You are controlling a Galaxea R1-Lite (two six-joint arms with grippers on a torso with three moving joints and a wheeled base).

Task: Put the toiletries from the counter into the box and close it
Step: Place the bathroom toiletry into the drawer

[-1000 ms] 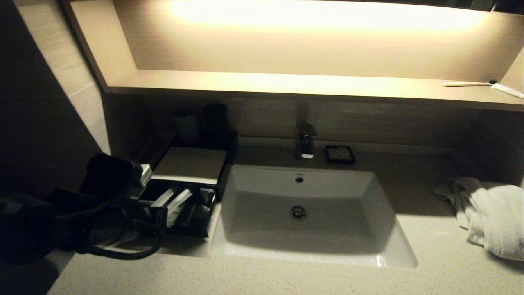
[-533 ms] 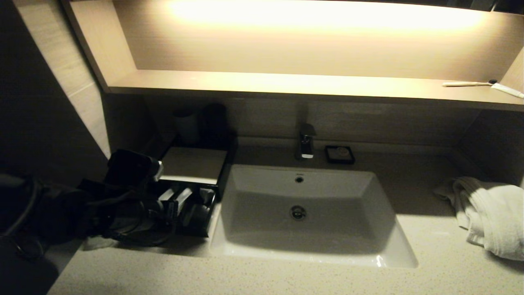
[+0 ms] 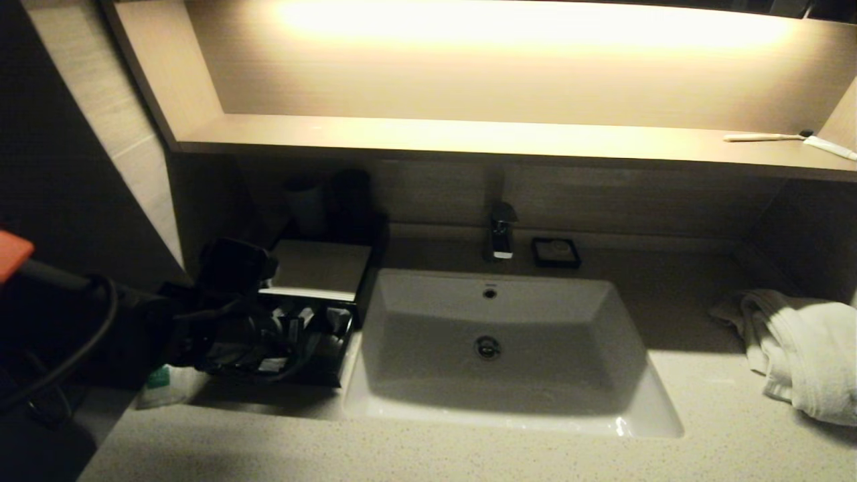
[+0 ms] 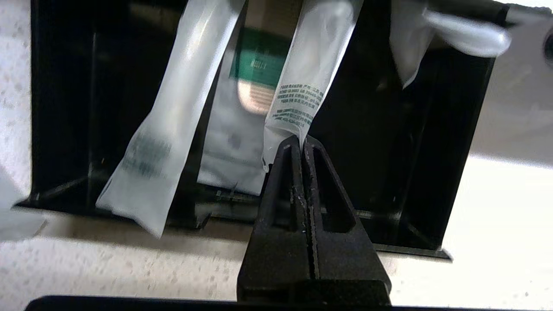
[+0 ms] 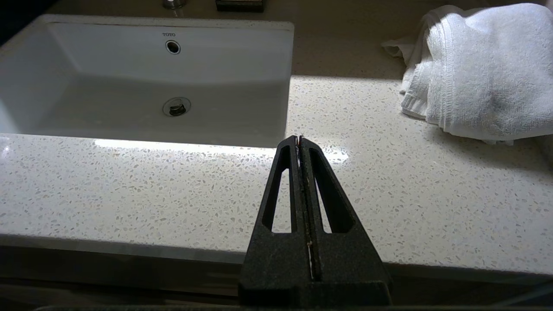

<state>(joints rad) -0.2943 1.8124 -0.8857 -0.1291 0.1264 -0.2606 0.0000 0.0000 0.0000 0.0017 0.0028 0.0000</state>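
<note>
Box (image 3: 315, 268) sits on table (image 3: 469, 455) left of basin (image 3: 495, 348), drawer (image 4: 414, 181) pulled out, two wrapped sticks (image 4: 168, 116) and green-label sachet (image 4: 242, 125) inside. Left pincer (image 4: 301, 141) closed, tips pinching end of one wrapped stick (image 4: 309, 73) over drawer. Another sachet (image 3: 161, 385) lies on table beside box. Right pincer (image 5: 299, 139) closed, parked above table edge.

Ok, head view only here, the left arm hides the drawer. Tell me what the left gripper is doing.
Observer: Left gripper is shut, tips at the end of a wrapped stick over the drawer.
Operator: Report the other stick.
Observer: Second wrapped stick lies slanted, its end overhanging the drawer's front edge.
Operator: Now the right gripper.
Observer: Right gripper is shut, above the counter near the basin.
</note>
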